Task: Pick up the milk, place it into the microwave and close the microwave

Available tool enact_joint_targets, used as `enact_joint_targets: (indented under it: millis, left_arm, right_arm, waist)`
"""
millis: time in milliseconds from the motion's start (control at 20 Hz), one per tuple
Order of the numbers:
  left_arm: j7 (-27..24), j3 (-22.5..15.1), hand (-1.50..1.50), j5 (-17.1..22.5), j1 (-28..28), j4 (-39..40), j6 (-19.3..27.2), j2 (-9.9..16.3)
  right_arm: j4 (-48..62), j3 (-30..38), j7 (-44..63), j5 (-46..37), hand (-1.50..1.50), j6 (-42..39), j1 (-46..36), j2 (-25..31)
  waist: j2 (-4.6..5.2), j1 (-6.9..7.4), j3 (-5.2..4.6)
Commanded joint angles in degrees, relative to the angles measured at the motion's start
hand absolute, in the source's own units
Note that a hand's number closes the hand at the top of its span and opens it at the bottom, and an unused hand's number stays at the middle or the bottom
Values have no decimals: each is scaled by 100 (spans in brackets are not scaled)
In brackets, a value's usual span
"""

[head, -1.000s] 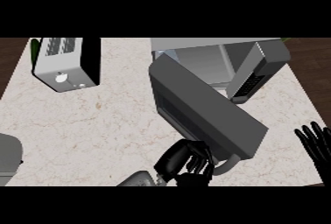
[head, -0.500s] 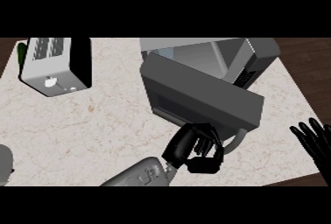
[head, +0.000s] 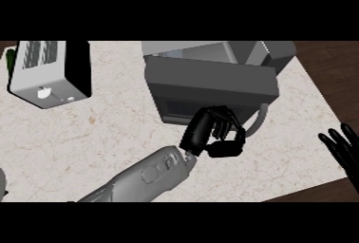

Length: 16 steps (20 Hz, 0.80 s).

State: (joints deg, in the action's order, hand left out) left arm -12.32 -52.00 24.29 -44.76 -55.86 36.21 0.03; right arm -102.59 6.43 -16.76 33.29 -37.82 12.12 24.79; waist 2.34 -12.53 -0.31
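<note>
From my station I see the left hand point(head: 212, 135) in the middle of the head view, at the end of its grey forearm that comes up from the lower edge. Its fingers are curled and lie against the front of the microwave door point(head: 210, 90), low on the door's dark window; I cannot tell whether they clasp anything there. The microwave point(head: 231, 54) stands directly beyond the hand, its door swung most of the way across the opening, with only a strip of pale interior showing above the door's upper edge. A curved grey handle point(head: 258, 118) runs down the door's side just to the right of the hand. The milk is not visible to me; if it sits inside, the door hides it. Well off to the hand's upper left stands a white toaster point(head: 49, 71) on the speckled counter point(head: 91, 137). The right hand point(head: 344, 149) shows at the view's right edge, fingers straight and pointing up, resting apart from everything else.
</note>
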Motion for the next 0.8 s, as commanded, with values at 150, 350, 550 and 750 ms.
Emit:
enact_joint_targets:
  millis: [150,350,550,750]
  left_arm:
    - [-281,256,150,613,-573,577,177,-3]
    - [-360,541,150,992,-920,852,96,-3]
    - [-563,708,150,1258,-1094,1190,15,-3]
    - [-749,728,150,1534,-1109,1248,-55,-3]
  right_arm:
    - [-185,4,276,262,-150,23,-54,172]
    - [-314,46,396,419,-150,136,-11,196]
    - [-413,86,510,513,-150,261,-88,239]
    - [-277,162,524,621,-150,253,-242,297]
  waist:
    - [87,-151,7]
    - [88,-203,5]
    - [125,-207,3]
    - [194,-194,16]
